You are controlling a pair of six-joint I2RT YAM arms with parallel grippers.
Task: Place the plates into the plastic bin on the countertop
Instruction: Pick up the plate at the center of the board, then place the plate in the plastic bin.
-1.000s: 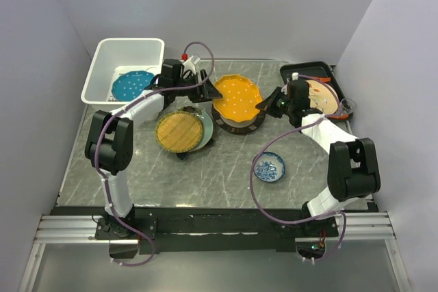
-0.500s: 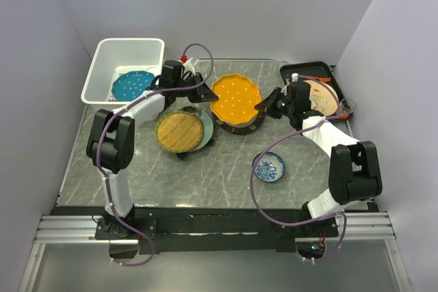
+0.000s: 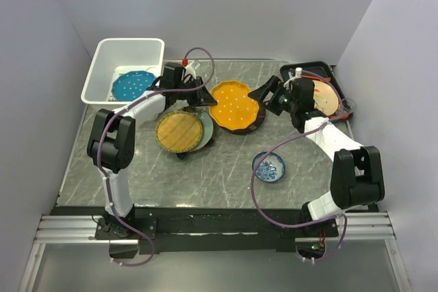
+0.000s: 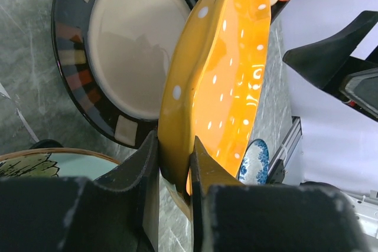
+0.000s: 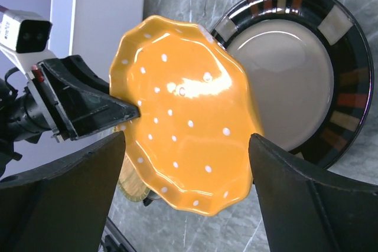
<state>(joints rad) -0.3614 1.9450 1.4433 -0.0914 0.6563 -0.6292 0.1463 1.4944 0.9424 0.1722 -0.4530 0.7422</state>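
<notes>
The work is at an early stage. One teal plate (image 3: pixel 132 85) lies in the plastic bin (image 3: pixel 130 41), which stands at the far left corner of the bench (image 3: pixel 219 176). The rest are outside it. The orange dotted plate (image 3: pixel 235 105) is in hand near the middle of the far edge. The dark brown plate (image 5: pixel 289 69) lies on the bench under it. The yellow woven plate (image 3: pixel 178 130) tops a small stack just left of centre, with a pale plate (image 3: pixel 206 132) showing beneath; how many are in that stack I cannot tell.

The left claw (image 4: pixel 172 149) is closed narrow on the orange plate's rim, one finger on each face, and the plate is tilted up off the brown one. The right claw (image 5: pixel 186 140) stands wide open at the plate's opposite side, gripping nothing; whether it brushes the rim I cannot tell. My reading is that the left arm alone carries the plate, and the swing toward the bin is yet to come.
</notes>
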